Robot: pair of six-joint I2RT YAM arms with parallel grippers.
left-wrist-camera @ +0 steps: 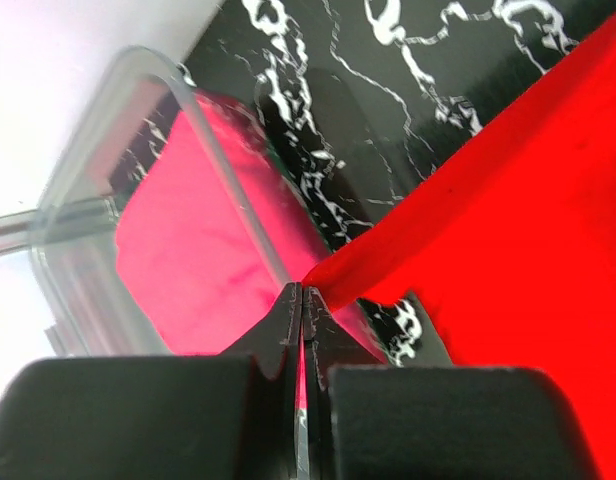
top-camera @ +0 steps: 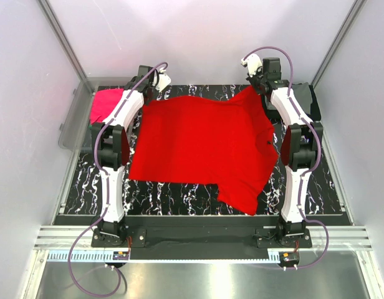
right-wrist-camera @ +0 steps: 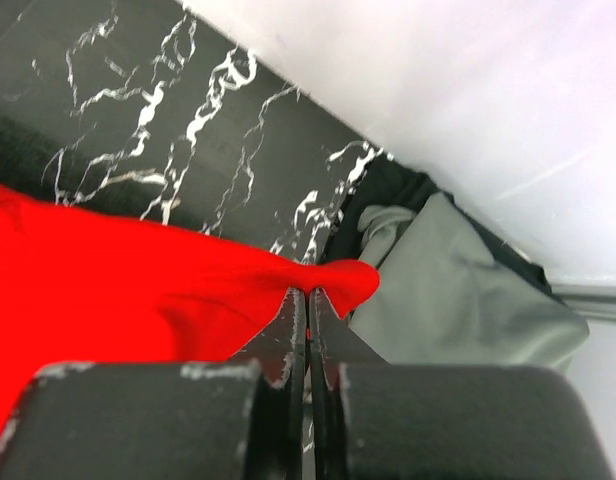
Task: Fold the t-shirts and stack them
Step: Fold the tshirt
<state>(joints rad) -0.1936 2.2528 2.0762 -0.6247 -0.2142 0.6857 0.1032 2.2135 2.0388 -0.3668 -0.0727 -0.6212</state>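
Note:
A bright red t-shirt lies spread over the black marbled table, its far edge lifted at both corners. My left gripper is shut on the shirt's far left corner. My right gripper is shut on the far right corner. A magenta-pink shirt lies in the clear bin at the left; it also shows in the left wrist view. A folded grey shirt lies on black cloth at the back right.
The clear plastic bin's rim stands just left of my left gripper. White enclosure walls close in the back and sides. Bare marbled table shows in front of the red shirt.

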